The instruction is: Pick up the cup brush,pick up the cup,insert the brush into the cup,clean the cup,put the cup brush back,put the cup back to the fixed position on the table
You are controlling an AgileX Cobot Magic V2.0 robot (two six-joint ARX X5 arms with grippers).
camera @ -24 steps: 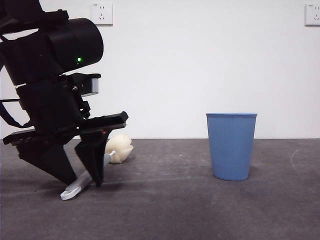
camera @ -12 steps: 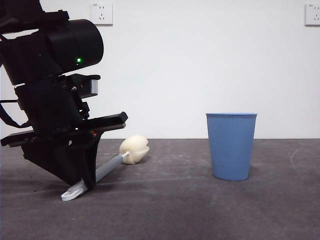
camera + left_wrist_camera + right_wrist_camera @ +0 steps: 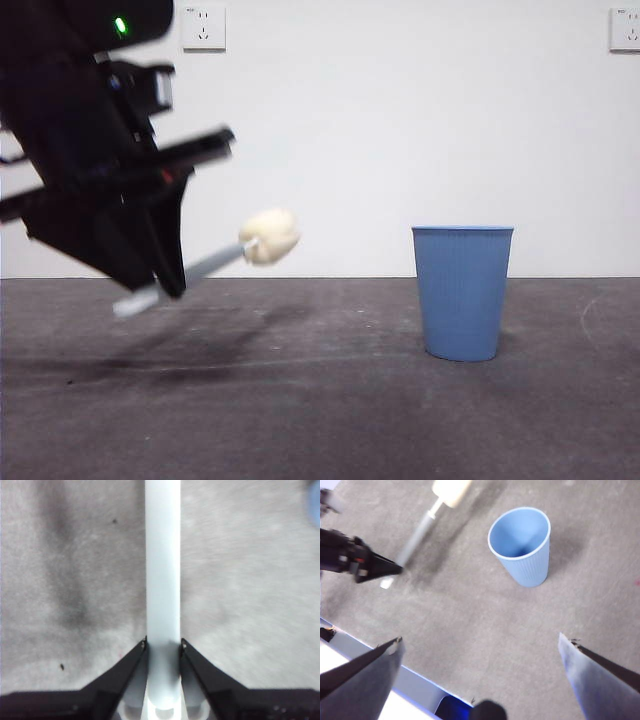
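The left end effector (image 3: 165,285) holds the cup brush (image 3: 215,262) by its grey handle, close to the white looped end, with both jaws pressed against the shaft. In the front view the brush hangs clear above the table (image 3: 320,400), tilted, with the cream sponge head higher than the loop and pointing toward the cup (image 3: 463,292). The cup stands upright on the table, well apart from the brush, with its mouth open to the top.

The right end effector (image 3: 480,652) waits high over the table with its jaws spread wide and nothing between them; the cup (image 3: 521,545) is within its view.

The brush looks light, with a stiff handle and a soft sponge that should squeeze easily into the cup. The hold near the loop leaves a long free part for insertion, but the smooth shaft may turn in the jaws. The cup seems thin, light plastic; its ribs should help against slipping. I think a gentle hold across the upper wall is best, because a strong one may deform it.
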